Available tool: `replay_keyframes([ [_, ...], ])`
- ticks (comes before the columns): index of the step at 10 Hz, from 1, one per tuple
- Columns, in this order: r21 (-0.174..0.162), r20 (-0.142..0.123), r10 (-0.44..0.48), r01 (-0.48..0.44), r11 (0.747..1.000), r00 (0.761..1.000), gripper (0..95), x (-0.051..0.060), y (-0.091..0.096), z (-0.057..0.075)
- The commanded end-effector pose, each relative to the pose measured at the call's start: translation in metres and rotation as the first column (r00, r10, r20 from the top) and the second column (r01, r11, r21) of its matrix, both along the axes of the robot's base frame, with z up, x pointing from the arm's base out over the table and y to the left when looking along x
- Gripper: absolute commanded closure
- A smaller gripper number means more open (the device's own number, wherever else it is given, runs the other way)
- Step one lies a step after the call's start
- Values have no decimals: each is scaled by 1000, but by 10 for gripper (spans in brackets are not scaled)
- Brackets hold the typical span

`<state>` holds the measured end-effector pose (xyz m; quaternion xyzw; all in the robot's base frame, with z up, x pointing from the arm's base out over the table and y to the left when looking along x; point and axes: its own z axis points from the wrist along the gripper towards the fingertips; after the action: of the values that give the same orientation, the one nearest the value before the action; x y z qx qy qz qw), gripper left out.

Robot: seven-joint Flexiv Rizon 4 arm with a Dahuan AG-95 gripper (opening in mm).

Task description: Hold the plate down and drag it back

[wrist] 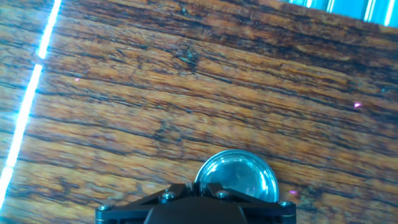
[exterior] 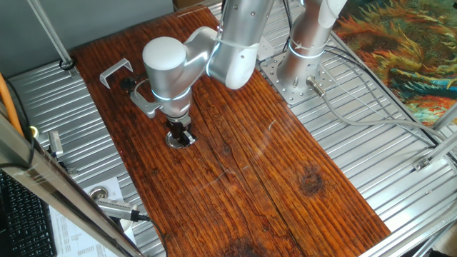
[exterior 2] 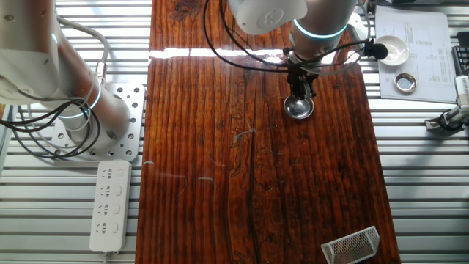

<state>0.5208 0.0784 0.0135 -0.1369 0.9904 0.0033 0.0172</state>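
The plate is a small round shiny metal disc lying flat on the wooden board. In the other fixed view the plate lies near the board's far right. My gripper points straight down, with its tips on top of the disc. In the other fixed view the gripper stands over the disc's far half. The hand view has the plate at the bottom edge, partly hidden behind the gripper. The two black fingers are closed together with nothing between them.
A bent silver U-shaped bracket lies at the board's far left corner. The arm's base is bolted beside the board. A power strip, a mesh holder, a white bowl and a metal ring sit around the board.
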Motion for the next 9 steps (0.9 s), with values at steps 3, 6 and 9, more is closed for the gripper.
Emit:
replay_keyframes([
  [3, 4, -3, -4, 4, 1000, 1000, 950, -1, 2, -10],
  [6, 7, -3, -9, 9, 1000, 1000, 950, -1, 4, -10],
  [9, -3, 1, -10, 10, 1000, 1000, 950, -2, 6, -10],
])
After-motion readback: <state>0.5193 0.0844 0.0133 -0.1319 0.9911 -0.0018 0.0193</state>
